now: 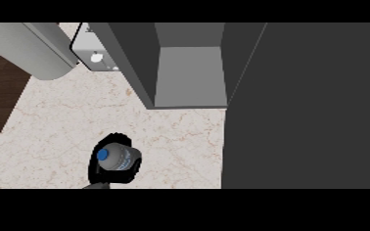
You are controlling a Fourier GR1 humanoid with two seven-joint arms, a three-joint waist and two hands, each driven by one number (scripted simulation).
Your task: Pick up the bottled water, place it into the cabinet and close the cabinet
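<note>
The hand [101,169] curled its black fingers round the water bottle [115,157] over the marble counter [173,137]. The open cabinet [189,73] stood beyond it, its dark door [296,107] swung out at the right.

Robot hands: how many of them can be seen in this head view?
1. The left hand is at the lower left over the counter, its fingers curled round the bottled water. The right hand is out of view.

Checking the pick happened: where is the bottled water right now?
In the head view, the bottled water sits lower left over the marble counter, wrapped in the left hand, below the open cabinet.
</note>
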